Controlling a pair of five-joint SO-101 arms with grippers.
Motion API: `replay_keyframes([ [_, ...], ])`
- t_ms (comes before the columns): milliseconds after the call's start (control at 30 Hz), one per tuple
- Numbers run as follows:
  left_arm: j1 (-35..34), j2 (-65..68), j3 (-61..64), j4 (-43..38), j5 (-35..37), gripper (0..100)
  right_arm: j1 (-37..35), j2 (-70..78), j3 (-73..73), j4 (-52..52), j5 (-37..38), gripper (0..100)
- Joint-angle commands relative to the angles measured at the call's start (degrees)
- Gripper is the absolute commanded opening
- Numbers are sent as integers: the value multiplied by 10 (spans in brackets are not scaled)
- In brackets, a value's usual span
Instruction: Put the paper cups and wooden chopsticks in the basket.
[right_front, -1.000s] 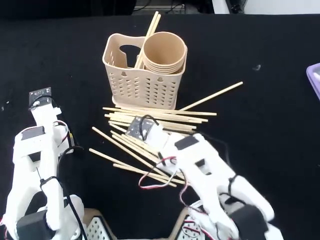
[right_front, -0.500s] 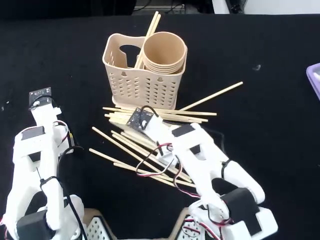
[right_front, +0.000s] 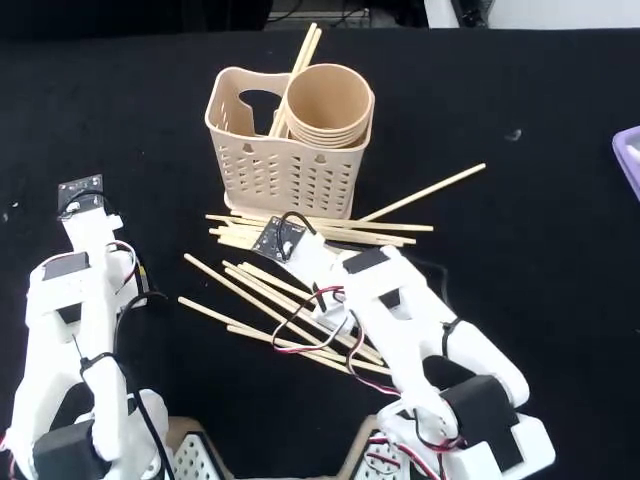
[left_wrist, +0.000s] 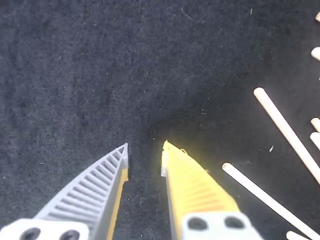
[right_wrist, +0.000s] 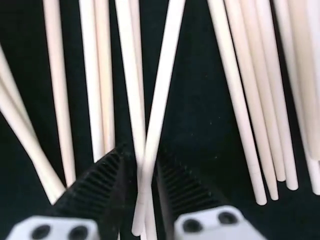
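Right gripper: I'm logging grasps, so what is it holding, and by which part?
The right gripper is shut on a wooden chopstick near one of its ends; whether it pinches a second one too cannot be told.

The left gripper (left_wrist: 145, 148) hung over the black desk (left_wrist: 100, 65), its grey finger (left_wrist: 95, 192) and yellow finger (left_wrist: 195, 182) set slightly apart at the tips with bare cloth between them and nothing held. Several wooden chopsticks (left_wrist: 287, 132) lay flat on the desk on the yellow finger's side. The end of the nearest chopstick (left_wrist: 260, 195) was just beside that finger but not touching it.
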Motion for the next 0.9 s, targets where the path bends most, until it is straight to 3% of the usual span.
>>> replay_keyframes([
  [0, -4, 0, -2, -8, -4, 120, 9, 0, -11, 8, 1, 77],
  [100, -4, 0, -2, -8, -4, 120, 10, 0, -11, 8, 4, 159],
  [367, -4, 1, -2, -8, -4, 120, 10, -2, -26, 9, 4, 57],
  [633, -4, 1, -2, -8, -4, 120, 9, -110, -48, 106, 3, 53],
  [867, -4, 1, -2, -8, -4, 120, 9, -139, -15, 91, 2, 20],
])
